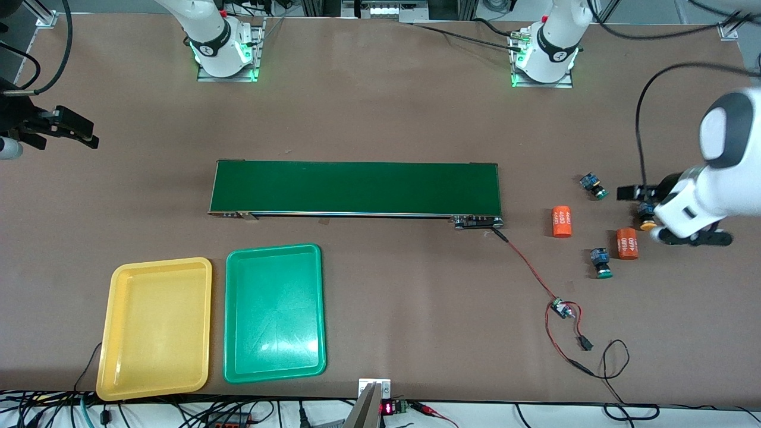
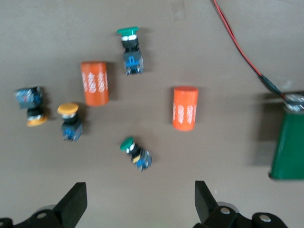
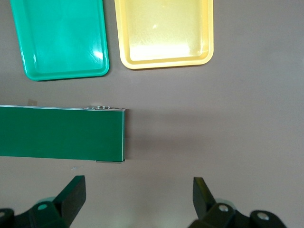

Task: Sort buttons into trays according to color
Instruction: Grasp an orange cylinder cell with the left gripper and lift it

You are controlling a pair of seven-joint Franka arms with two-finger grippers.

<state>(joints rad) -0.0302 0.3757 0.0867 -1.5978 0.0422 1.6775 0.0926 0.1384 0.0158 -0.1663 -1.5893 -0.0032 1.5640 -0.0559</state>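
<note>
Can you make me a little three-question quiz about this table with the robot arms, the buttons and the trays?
1. True or false: a button already lies in the green tray.
2. How many green-capped buttons are on the table? A) one B) two C) four
3. Fill in: the left gripper is over the buttons, and its fingers are ____.

Key:
1. False. The green tray and the yellow tray hold nothing.
2. B. One green button lies nearer the front camera than the other.
3. Open. The right gripper, over bare table near the conveyor belt, is open too.
</note>
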